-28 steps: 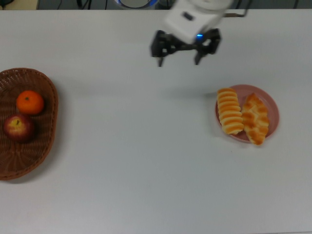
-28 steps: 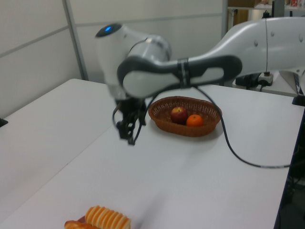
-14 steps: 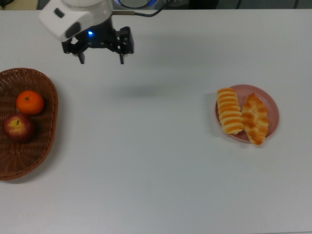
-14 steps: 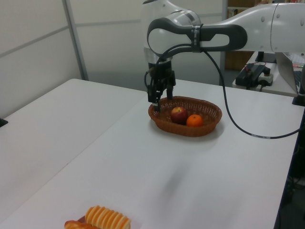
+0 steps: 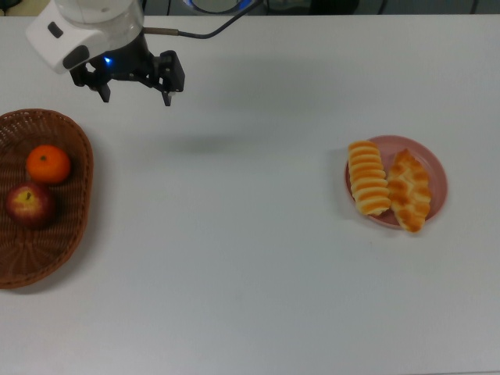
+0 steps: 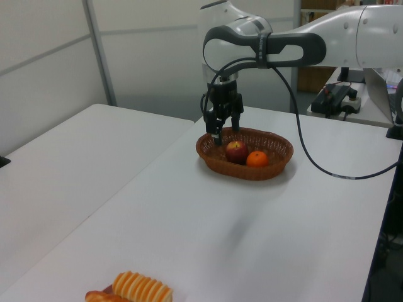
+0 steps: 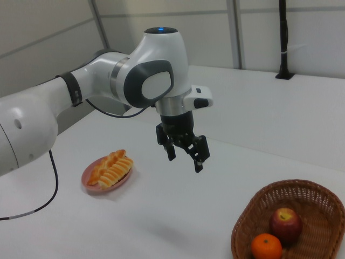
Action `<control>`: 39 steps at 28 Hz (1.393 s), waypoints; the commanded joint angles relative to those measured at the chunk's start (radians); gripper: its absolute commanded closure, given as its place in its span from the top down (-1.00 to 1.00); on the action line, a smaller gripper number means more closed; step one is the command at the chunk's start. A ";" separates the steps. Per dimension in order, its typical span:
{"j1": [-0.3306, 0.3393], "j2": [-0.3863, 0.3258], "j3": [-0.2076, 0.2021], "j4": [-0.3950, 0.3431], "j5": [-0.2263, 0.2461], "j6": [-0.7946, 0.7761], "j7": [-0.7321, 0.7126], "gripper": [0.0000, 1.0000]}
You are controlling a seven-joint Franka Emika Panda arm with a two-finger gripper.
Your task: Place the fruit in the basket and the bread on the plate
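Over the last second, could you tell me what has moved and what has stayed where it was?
The gripper, open and empty throughout, swept from above the table's middle toward the top view's left, and now hangs beside the basket. Nothing was grasped or released. The apple and tangerine stayed in the basket, and both pastries on the pink plate.

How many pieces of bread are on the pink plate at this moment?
2. The ridged roll lies on the top view's left half of the pink plate; the braided pastry lies beside it, touching, on the top view's right. None appears hidden.
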 commanded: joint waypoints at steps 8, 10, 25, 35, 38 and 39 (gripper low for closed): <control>-0.017 -0.021 0.003 -0.008 0.013 -0.014 -0.037 1.00; -0.020 -0.026 0.003 -0.008 0.007 -0.014 -0.037 1.00; -0.059 -0.029 0.008 -0.007 -0.003 -0.055 -0.036 1.00; -0.066 -0.031 0.005 -0.008 -0.006 -0.065 -0.037 1.00; -0.066 -0.031 0.005 -0.007 -0.016 -0.063 -0.039 1.00; -0.066 -0.031 0.005 -0.007 -0.019 -0.063 -0.039 1.00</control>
